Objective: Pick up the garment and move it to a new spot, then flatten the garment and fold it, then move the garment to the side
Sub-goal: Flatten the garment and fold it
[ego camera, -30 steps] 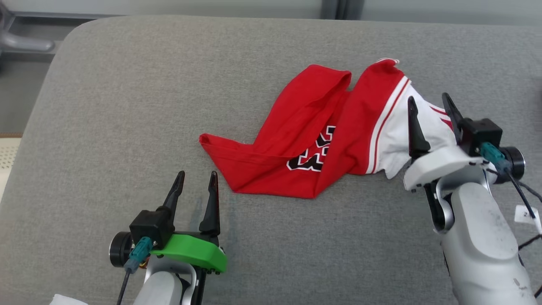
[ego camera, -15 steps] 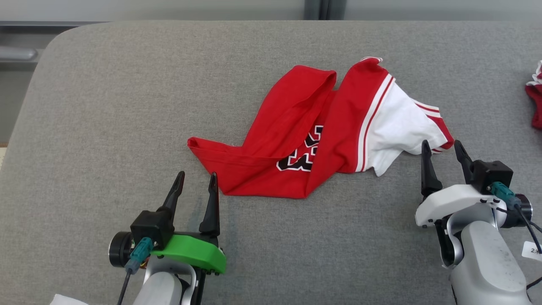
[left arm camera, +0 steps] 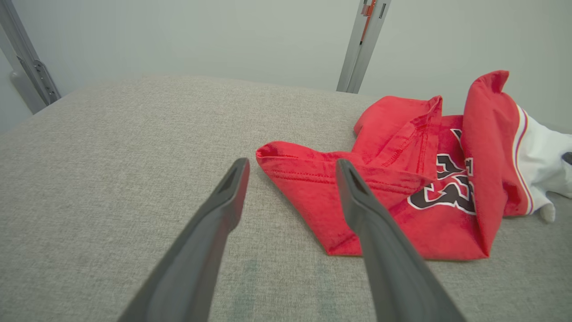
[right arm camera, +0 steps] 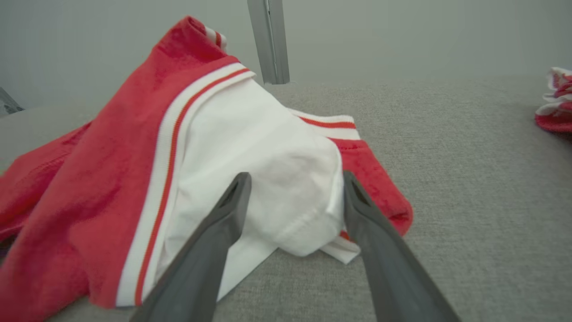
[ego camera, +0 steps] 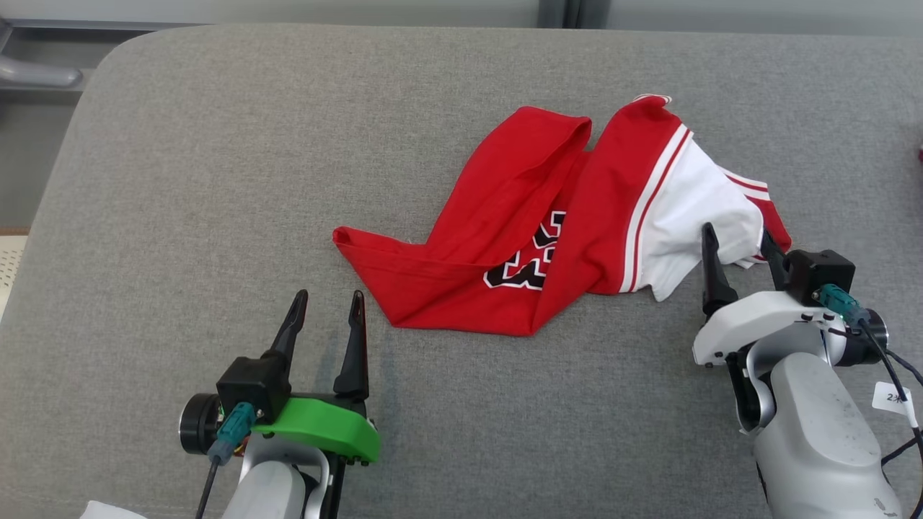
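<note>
Our right gripper (ego camera: 737,232) stands wide and our left gripper (ego camera: 329,295) equally wide, neither holding anything. We see the grey padded surface (ego camera: 180,180) lying bare leftward to its rounded corner. Across its middle sprawls the crumpled red-and-white jersey (ego camera: 533,216), its white sleeve end between the right fingers, unpinched, and its red hem just beyond the left ones. Our right wrist view adds another red-and-white garment (right arm camera: 556,112), bunched at the far right.
</note>
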`<state>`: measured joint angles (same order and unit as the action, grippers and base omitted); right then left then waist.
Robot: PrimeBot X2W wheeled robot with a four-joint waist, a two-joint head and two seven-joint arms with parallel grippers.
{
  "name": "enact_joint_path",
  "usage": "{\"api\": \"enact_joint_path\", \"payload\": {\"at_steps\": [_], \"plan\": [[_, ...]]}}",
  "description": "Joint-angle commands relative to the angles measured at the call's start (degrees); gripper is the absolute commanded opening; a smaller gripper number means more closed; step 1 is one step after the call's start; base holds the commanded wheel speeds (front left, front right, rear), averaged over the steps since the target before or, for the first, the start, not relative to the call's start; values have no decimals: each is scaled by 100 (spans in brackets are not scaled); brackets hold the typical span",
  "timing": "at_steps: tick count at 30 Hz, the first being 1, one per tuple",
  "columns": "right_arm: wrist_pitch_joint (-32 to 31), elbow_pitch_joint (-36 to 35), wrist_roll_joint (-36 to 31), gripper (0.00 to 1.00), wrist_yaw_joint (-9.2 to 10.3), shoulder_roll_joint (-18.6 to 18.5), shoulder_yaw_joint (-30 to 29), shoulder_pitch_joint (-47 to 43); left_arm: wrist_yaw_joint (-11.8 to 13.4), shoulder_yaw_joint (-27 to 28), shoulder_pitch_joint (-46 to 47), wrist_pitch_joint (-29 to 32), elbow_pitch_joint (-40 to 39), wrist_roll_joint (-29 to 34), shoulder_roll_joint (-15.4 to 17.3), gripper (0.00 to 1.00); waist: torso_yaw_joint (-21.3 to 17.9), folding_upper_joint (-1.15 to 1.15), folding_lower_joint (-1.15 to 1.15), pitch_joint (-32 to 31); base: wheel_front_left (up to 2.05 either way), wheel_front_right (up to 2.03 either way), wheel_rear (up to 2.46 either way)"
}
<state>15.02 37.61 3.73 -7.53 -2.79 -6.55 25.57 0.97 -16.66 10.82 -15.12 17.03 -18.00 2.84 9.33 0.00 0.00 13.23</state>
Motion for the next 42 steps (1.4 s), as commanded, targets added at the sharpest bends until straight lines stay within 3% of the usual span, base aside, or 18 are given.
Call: {"api": "enact_joint_path", "payload": {"at_steps": [1,2,3,5,6,12,19,25,32,36,39,41,42], "plan": [[16,-63,60,71,9,-21,45,-24,-9,14,32,-2,6,38,11,100,-25,0,0,-11,0,0,0],[17,-93,96,49,9,-21,82,-48,-6,11,32,-2,6,33,11,100,-38,0,0,-17,0,0,0],[17,-106,111,41,9,-20,105,-63,-6,9,32,-2,9,29,11,100,-48,0,0,-21,0,0,0],[17,-83,129,8,9,-20,119,-71,-10,8,34,-2,18,34,11,100,-67,0,0,-31,0,0,0],[17,-54,104,0,9,-22,109,-65,-12,7,37,-2,22,36,11,100,-74,0,0,-35,0,0,0],[18,41,102,0,9,-20,36,26,-21,44,31,-2,49,48,11,100,-134,0,0,-76,0,0,0],[18,-316,871,0,9,-20,56,-436,-11,146,-101,-2,34,82,11,100,-387,0,0,-230,0,0,0],[-155,-1067,1134,0,9,-20,16,-1207,-18,207,-212,-2,29,51,11,100,-675,0,0,-402,0,0,0],[-764,-2386,1246,0,9,-19,-208,-2185,-30,236,-303,-2,15,58,12,100,-891,0,0,-493,0,0,0],[-999,-2626,1370,0,9,-19,-374,-2524,-41,227,-316,-2,27,74,12,100,-924,0,0,-496,0,0,0],[-999,-2423,1358,0,9,-16,-471,-2614,-62,203,-305,-2,48,82,12,100,-908,0,0,-497,0,0,0],[-883,-2247,1438,54,9,-18,-511,-2583,-72,185,-308,-2,59,87,12,100,-890,0,0,-503,0,0,0],[-831,-2152,1352,100,9,-19,-517,-2581,-74,184,-316,-2,69,94,12,100,-880,0,0,-512,0,0,0]]}}
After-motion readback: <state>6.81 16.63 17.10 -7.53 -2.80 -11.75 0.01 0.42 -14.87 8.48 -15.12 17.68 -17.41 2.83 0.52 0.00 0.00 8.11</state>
